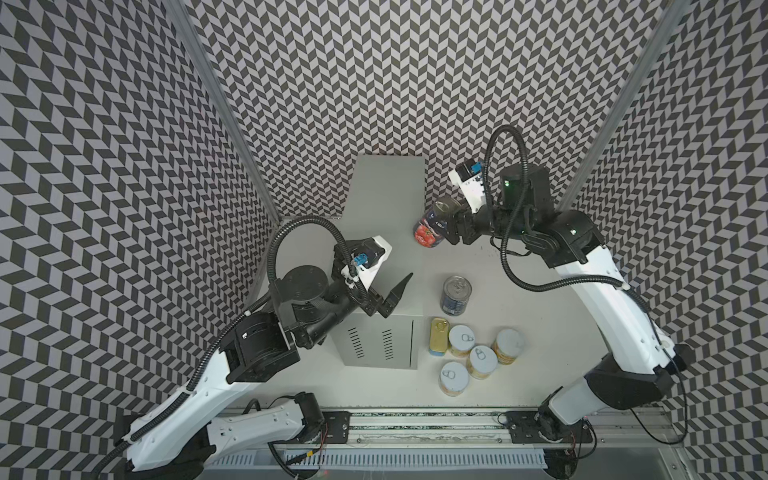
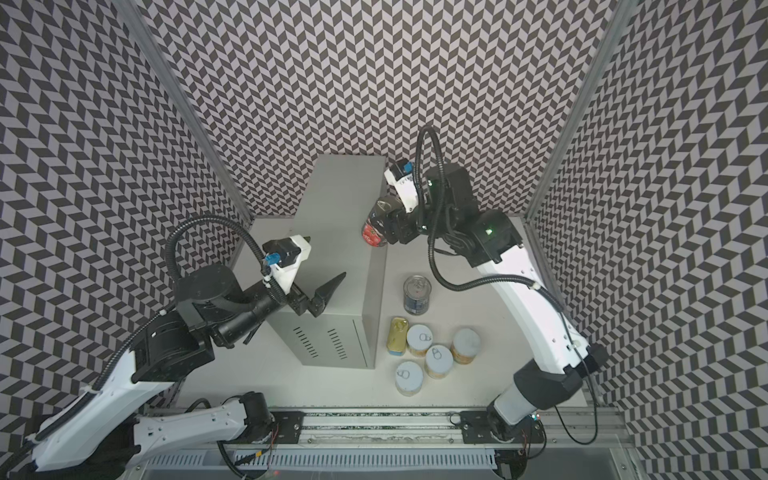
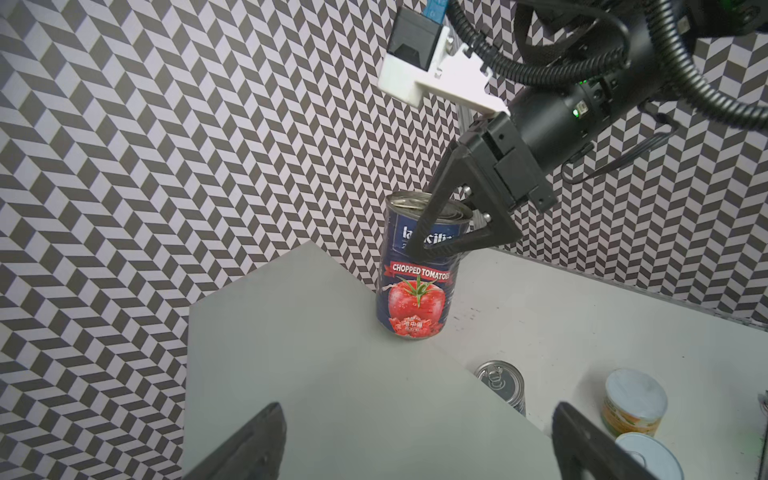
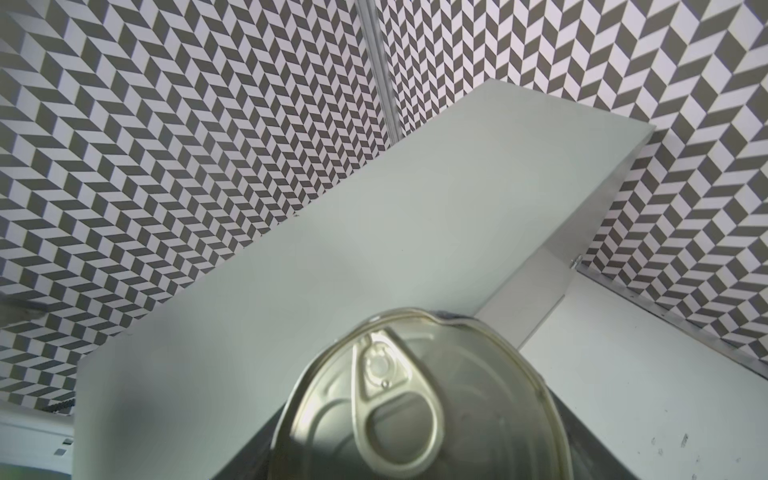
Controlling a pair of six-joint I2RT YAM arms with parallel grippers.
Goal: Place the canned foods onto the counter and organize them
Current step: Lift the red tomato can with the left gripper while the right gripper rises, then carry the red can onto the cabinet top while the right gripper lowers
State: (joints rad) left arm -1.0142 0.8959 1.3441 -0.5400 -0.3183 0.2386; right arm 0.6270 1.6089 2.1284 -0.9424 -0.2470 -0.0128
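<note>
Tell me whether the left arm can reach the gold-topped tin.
Probably not easily: the open left gripper is above the tall counter, and the gold-topped tin stands low beside its right side, close to a fruit can. A steep reach down might work.

We see the white tabletop carrying the grey counter, whose flat top lies under the left gripper. Below the right gripper and nearer the arm bases, a tall blue can stands upright on the tabletop. Farther from that gripper, the SPAM tin and four fruit cans cluster close together, just beside the counter's vented front.
</note>
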